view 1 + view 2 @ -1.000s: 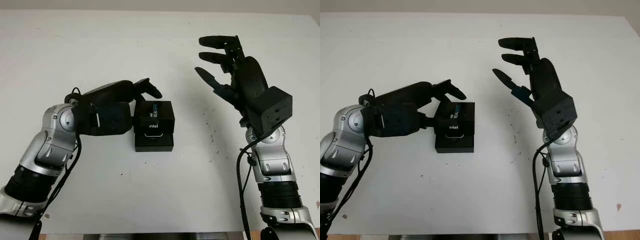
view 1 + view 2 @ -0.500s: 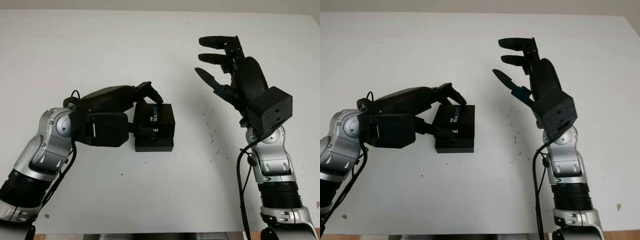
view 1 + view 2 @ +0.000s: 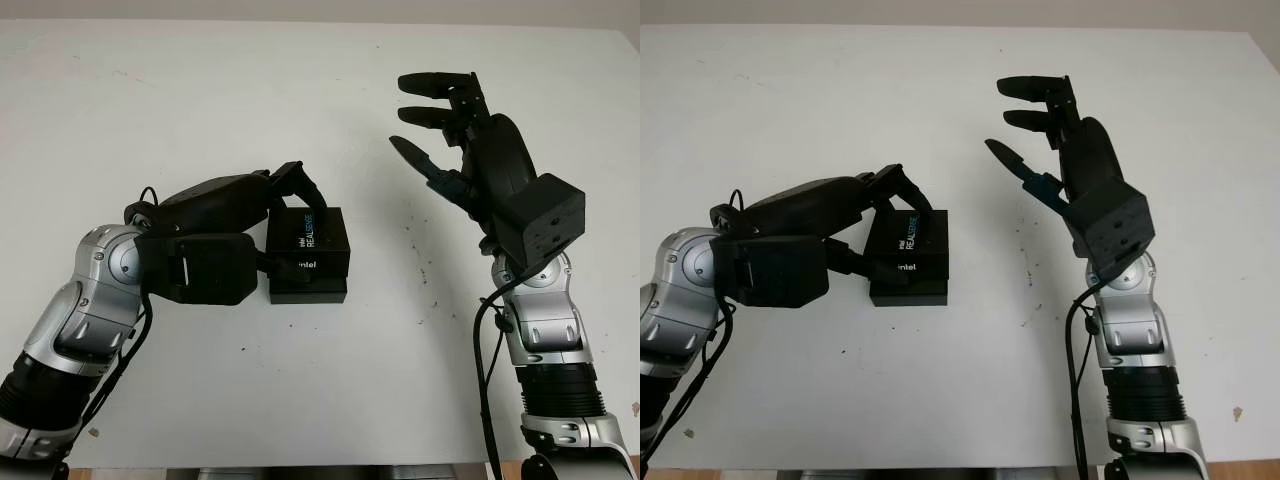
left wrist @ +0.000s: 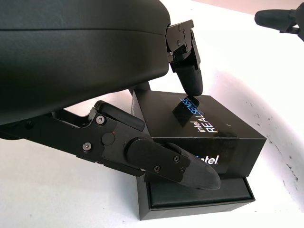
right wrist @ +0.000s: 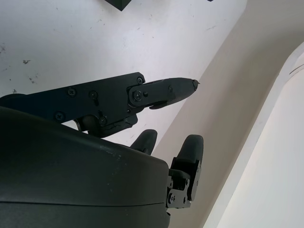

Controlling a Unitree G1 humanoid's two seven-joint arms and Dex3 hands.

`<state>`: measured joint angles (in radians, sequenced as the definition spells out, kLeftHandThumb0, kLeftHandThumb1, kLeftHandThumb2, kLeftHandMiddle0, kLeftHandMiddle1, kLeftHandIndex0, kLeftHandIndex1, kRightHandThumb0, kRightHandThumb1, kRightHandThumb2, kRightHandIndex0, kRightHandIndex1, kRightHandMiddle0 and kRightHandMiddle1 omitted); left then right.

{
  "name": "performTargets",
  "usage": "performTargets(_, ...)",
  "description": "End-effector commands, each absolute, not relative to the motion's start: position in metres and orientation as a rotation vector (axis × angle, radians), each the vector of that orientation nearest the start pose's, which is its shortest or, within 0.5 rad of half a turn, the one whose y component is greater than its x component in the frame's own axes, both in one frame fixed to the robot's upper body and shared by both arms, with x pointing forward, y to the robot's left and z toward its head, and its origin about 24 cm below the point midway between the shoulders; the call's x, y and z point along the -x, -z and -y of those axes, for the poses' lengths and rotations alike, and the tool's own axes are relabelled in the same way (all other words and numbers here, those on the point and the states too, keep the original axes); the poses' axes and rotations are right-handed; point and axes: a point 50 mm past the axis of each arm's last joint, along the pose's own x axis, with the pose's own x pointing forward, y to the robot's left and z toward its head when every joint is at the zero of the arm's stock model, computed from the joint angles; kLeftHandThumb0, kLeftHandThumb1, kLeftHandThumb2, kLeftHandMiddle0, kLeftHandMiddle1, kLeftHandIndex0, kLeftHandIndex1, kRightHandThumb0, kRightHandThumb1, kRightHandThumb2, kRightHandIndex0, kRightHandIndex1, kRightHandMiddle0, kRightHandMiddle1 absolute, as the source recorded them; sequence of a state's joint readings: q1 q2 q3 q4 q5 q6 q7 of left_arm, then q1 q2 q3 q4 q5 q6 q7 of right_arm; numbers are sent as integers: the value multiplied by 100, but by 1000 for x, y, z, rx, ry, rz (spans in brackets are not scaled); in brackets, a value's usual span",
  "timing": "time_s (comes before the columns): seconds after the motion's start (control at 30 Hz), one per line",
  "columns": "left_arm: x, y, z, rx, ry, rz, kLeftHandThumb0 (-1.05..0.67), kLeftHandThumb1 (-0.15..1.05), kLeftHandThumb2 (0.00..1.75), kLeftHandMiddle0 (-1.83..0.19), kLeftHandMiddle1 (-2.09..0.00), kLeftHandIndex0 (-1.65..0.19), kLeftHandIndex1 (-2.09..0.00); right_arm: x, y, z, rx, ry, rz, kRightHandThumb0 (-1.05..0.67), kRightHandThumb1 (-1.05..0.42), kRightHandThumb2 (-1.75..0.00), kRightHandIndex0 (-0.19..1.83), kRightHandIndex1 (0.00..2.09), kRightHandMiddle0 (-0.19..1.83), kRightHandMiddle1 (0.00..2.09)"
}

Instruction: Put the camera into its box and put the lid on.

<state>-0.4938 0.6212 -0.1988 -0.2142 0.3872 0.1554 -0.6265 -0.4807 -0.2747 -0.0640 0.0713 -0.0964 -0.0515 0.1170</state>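
A black box lid [image 3: 313, 238] printed "intel REALSENSE" sits tilted on the black box base [image 3: 310, 291], which lies on the white table [image 3: 300, 390]. The lid covers most of the base and leaves only its near strip [image 4: 199, 200] showing. My left hand [image 3: 284, 228] is shut on the lid [image 4: 204, 127], with one fingertip [image 4: 191, 83] on its top and the thumb [image 4: 187, 170] against its near left side. What lies inside the base is hidden. My right hand [image 3: 440, 140] is open, raised above the table to the right of the box.
Small dark specks [image 3: 425, 285] mark the white table between the box and my right arm. The table's far edge [image 3: 320, 24] runs along the top of the head views.
My left hand has brought the lid nearer and lower over the base, covering the silvery object that showed inside it. My right hand has not moved.
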Motion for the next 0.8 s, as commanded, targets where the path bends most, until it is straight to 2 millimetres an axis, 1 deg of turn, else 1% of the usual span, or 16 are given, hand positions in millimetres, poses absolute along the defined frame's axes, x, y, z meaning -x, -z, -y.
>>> performTargets(0.0,-297,-190,-154,-1144,579,228,-48,103,5,11,-145,19,-132,-324,-176,178,380,-97,452,-40,-105,-14,6,100,-7,112)
performTargets(0.3,-289,-187,-154,-1101,565,241,-47,102,5,12,-150,19,-128,-323,-176,177,382,-103,445,-40,-105,-15,5,101,-6,110)
performTargets(0.6,-283,-185,-154,-1100,571,248,-46,102,5,13,-153,19,-130,-324,-176,177,391,-108,449,-40,-105,-14,2,99,-6,110)
performTargets(0.77,-280,-186,-153,-1114,581,263,-48,103,6,13,-155,19,-129,-324,-176,176,374,-111,437,-40,-105,-14,4,101,-6,110)
